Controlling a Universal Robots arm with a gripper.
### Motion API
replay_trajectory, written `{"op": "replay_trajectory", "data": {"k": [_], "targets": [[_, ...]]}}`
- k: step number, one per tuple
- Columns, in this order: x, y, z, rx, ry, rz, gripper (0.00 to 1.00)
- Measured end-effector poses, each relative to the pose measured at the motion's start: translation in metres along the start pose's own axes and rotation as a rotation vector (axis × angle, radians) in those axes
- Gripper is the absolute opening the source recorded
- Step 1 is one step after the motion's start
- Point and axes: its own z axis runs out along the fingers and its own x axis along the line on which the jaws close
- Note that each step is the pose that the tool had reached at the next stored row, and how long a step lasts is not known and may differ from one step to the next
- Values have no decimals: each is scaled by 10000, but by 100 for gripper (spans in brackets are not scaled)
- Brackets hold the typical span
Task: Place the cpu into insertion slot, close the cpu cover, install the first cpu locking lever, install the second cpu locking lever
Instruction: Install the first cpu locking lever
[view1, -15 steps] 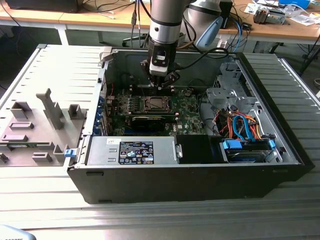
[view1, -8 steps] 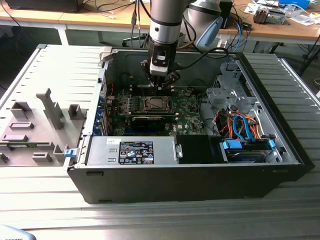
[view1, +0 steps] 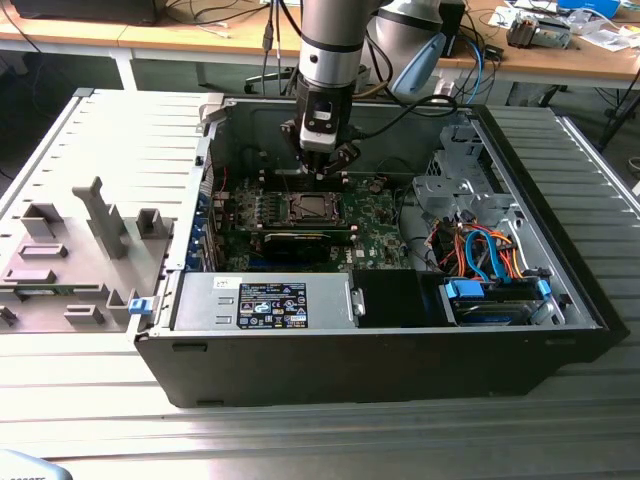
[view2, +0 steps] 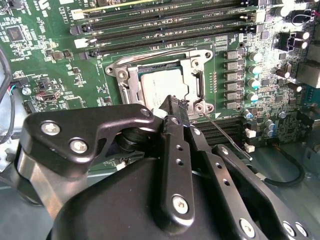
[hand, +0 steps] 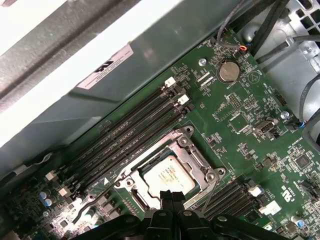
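Item: small flat square silver-grey cpu (hand: 168, 173), lying seated in the square metal-rimmed insertion slot (hand: 134, 199) on the green circuit board (hand: 240, 120). Thin silvery cpu cover (hand: 192, 155) is lying shut over it, framing its face. Black tool (view2: 172, 111), fingertips clenched together and grasping nothing, is hovering at the socket's corner, apparently tending a thin wire locking lever (view2: 225, 134).

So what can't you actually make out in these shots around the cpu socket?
- Second wrist view: the gripper covers the near edge of the cpu and the cpu cover, so the latching there is hidden.
- First wrist view: the gripper hides a different socket corner.
- Exterior view: the insertion slot is too small to show the levers' positions.
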Motion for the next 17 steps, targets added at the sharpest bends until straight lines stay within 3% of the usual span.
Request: {"op": "replay_trajectory", "data": {"k": [17], "targets": [[0,0,0,0,-10,-144,11]]}}
